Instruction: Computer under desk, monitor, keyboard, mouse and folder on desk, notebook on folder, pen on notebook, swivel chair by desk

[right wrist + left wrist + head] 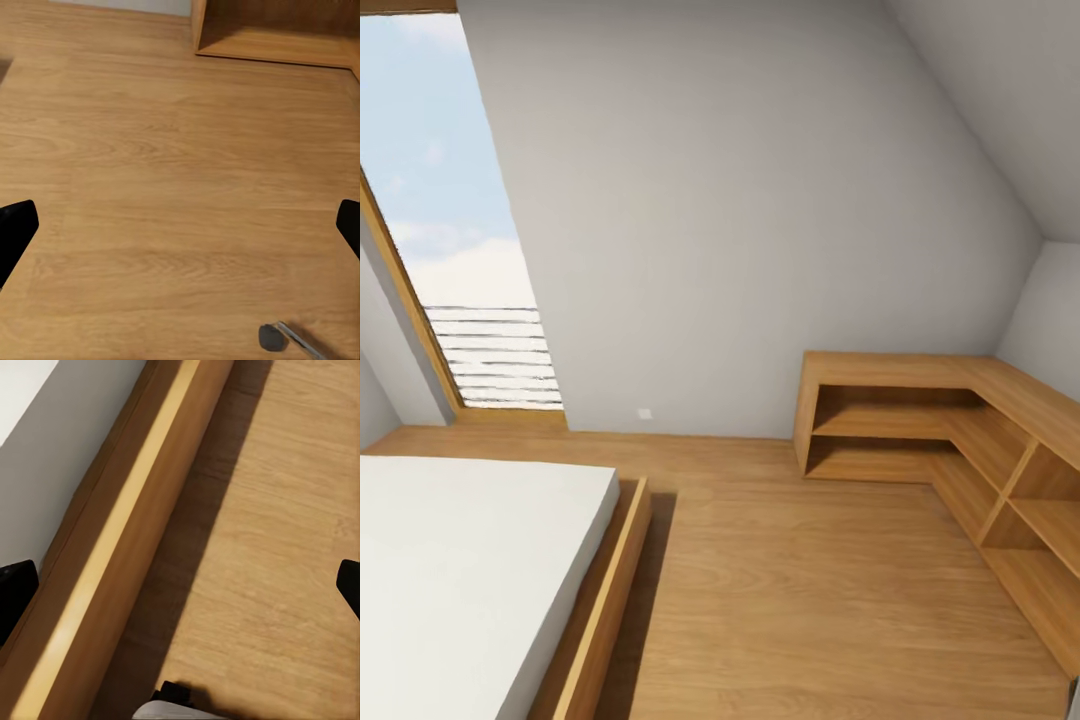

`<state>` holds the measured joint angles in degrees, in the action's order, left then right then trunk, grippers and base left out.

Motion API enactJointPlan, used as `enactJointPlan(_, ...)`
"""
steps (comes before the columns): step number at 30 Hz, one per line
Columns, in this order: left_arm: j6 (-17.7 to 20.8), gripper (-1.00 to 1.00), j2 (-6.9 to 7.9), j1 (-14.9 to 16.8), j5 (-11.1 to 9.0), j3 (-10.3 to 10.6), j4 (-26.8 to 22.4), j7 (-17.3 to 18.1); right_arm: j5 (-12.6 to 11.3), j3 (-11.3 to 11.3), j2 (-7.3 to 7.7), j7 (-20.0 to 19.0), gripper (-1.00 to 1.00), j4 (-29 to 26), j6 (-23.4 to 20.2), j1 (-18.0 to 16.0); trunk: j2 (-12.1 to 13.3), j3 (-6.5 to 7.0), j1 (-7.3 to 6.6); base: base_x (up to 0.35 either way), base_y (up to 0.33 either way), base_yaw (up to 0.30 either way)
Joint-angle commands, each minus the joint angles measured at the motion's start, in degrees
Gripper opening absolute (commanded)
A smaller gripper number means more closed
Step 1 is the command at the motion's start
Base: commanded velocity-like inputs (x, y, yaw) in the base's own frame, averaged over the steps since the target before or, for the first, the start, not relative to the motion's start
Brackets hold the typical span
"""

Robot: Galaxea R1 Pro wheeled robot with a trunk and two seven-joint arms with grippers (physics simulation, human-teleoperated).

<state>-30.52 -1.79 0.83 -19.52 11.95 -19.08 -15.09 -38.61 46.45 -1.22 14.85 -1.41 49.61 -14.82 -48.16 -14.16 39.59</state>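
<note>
Head cam's got the bedroom: a bed (470, 560) with a corner shelf (960, 440) well off to its right and a tall window at the left. Left gripper (180, 585), fingers spread wide, hangs over the bed's wooden frame (127, 555). Right gripper (180, 225), also wide, sits over bare floor (172, 150) near the shelf.

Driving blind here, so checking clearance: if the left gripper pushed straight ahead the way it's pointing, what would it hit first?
Most likely the wood floor, close beside the bed frame. The left gripper is open and points down at the shadowed strip along the frame's edge. Depth is hard to judge, so the frame could be grazed.
</note>
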Motion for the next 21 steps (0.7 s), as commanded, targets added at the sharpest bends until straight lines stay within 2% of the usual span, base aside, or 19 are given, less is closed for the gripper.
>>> enactJointPlan(1,-0.2,1.0,0.03,0.1,-0.2,0.5,0.3,-0.5,0.0,0.5,-0.01,0.5,1.0,0.0,0.0,0.0,0.0,-0.07,0.04,0.322,-0.072,0.0)
enactJointPlan(21,-0.2,1.0,0.11,0.1,-0.2,0.4,1.5,-0.4,-0.1,0.4,-0.05,0.5,1.0,0.0,0.0,0.0,0.0,-0.07,0.04,0.323,-0.044,0.0)
